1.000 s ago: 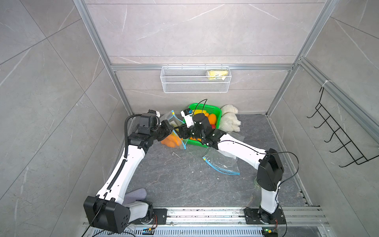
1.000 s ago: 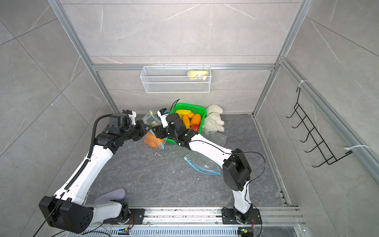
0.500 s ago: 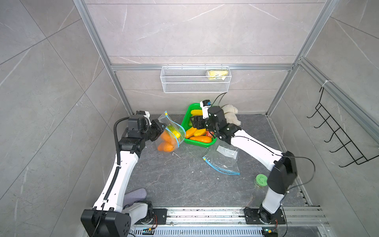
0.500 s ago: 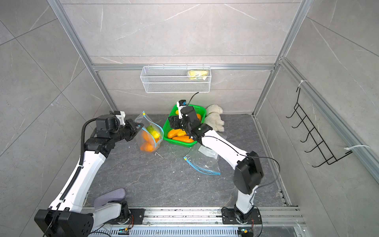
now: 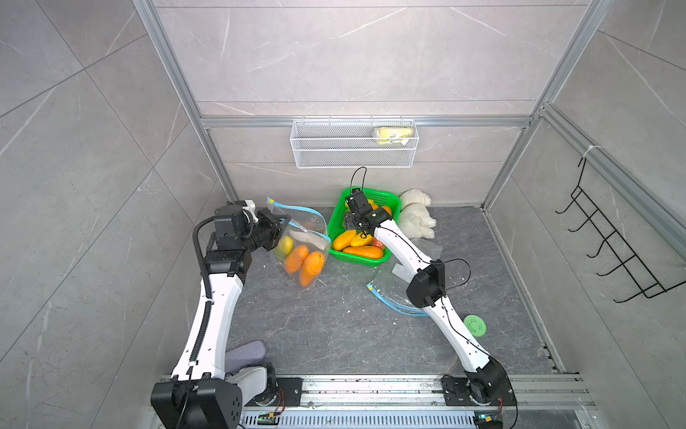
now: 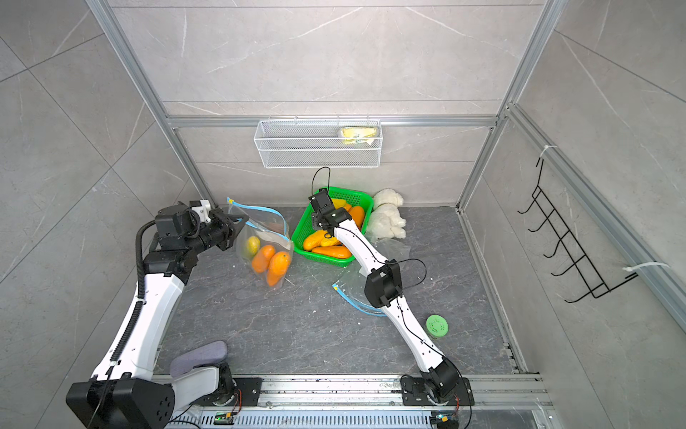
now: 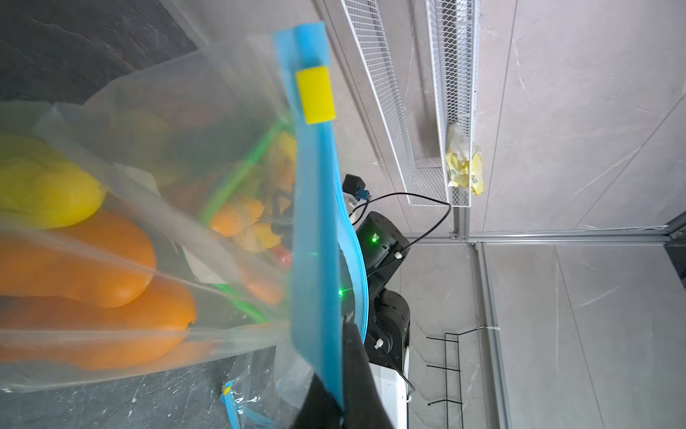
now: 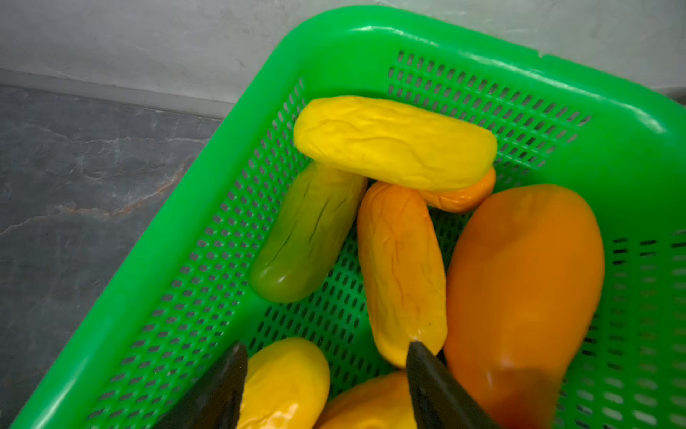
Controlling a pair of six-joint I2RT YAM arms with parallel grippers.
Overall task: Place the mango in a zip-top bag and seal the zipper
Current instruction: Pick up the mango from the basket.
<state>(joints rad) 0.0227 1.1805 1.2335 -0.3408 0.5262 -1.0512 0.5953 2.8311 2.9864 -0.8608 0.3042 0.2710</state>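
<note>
Left pincer [image 5: 284,223] clamps the rim of the limp zip-top bag [image 5: 319,241]. Right pincer [image 8: 326,351], wide and empty, hovers over the basket [image 8: 482,48]; the mango [image 8: 401,267] just ahead looks light, squashy, slick: take it across its middle.

A white wire basket [image 5: 334,148] hangs on the back wall at upper centre, a crumpled yellow packet [image 5: 393,134] in its right end. A white plush toy [image 5: 415,217] lies right of centre. A green disc [image 5: 474,326] sits lower right, a black hook rack [image 5: 609,241] far right, and a grey-purple pad [image 5: 247,353] lower left.
</note>
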